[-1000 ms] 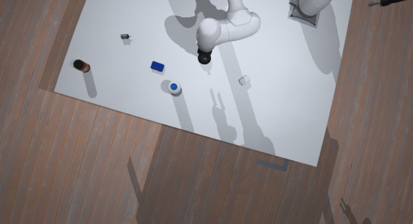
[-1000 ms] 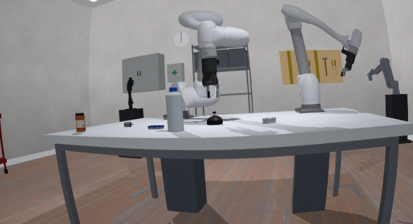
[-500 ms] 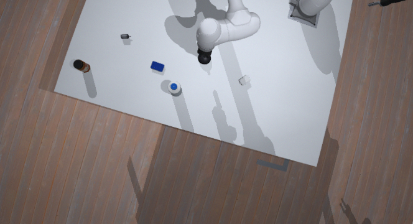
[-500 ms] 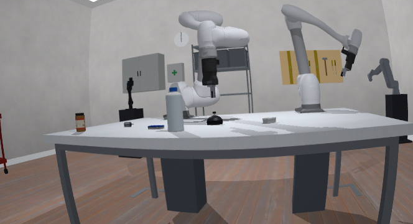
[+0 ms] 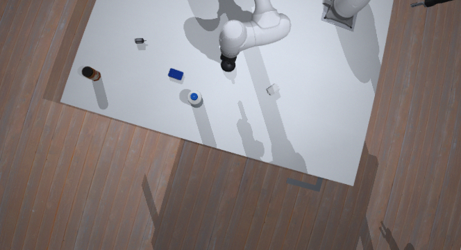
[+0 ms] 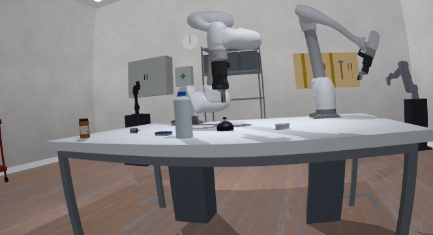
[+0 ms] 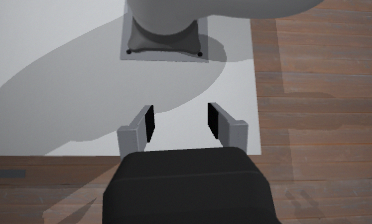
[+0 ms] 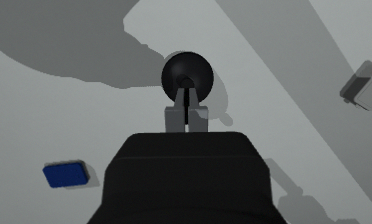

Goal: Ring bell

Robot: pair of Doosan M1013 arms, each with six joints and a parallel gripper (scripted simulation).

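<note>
The black bell is standing upright on the tabletop, right of the white bottle and farther back. The right tool is hovering above it, clenched on nothing. The dome is probably smooth, light and easily skidded, so gripping seems unwise; the sprung button is likely wanting a straight, centred push from the closed tips.

Glossy white, rounded, tubular casings on both arms, with smooth bulging joints. Grey shading along one upright link. Dark grey, flared feet, with small black bolts at the corners of one. Matt black, chamfered gripper housings. Grey, blocky, angular metal fingers, lined with flat black pads on the inner faces.
</note>
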